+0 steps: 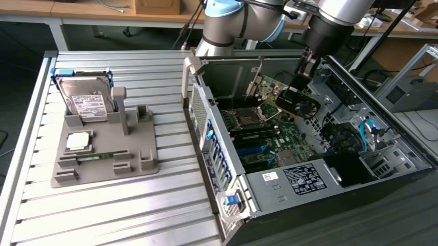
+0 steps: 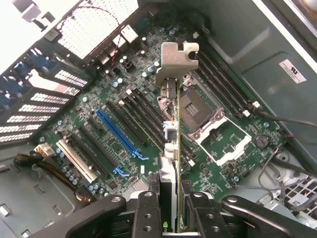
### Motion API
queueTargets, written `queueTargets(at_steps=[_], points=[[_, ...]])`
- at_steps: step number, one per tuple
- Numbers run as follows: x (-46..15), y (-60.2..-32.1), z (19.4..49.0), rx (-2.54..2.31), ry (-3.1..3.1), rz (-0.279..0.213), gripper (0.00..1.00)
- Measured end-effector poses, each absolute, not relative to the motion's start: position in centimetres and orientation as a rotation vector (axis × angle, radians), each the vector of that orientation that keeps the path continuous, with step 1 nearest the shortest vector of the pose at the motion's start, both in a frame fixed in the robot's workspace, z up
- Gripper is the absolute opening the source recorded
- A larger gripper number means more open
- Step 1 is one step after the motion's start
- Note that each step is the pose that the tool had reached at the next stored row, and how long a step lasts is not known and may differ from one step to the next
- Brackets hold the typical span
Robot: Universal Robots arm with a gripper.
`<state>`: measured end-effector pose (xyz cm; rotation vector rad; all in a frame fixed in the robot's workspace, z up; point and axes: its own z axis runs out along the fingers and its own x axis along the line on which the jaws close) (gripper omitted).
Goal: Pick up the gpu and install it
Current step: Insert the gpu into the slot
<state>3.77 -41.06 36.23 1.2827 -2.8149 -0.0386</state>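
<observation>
The gpu (image 1: 280,95) hangs inside the open case (image 1: 195,69), held above the motherboard (image 1: 274,141) and tilted, with its green board and black fan facing the exterior view's right. Its silver bracket (image 1: 255,84) points toward the back wall of the case. In the wrist view the gpu (image 2: 176,134) shows edge-on as a thin strip, the bracket (image 2: 176,57) at its far end. It lies over the black slots just beside the empty processor socket (image 2: 213,124). It looks clear of the board rather than seated (the wrist view alone cannot settle that).

The gripper (image 1: 296,87) is clamped on the gpu's upper edge, near the fan end. In the wrist view the gripper (image 2: 173,213) has one black finger (image 2: 148,213) on each side of the card, both pressed against it.

Further out on the motherboard (image 2: 124,99), a long blue slot (image 2: 119,131) runs at a slant to the card, apart from it, with a white slot (image 2: 77,158) beyond. In the exterior view the socket (image 1: 245,119) sits under and beside the gpu, and a power supply (image 1: 301,179) with a white label fills the near end of the case.

Well apart, on the exterior view's left, a grey holder (image 1: 102,166) lies on the slatted table (image 1: 102,215). It carries a hard drive (image 1: 85,100) leaning upright in blue rails, a square chip (image 1: 79,139) and a narrow green memory stick (image 1: 102,155) lying flat.
</observation>
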Motion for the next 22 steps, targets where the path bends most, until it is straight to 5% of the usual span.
queueTargets(at_steps=[22], points=[[3.77,-41.06,36.2,1.522,-2.691,-0.032,0.27]])
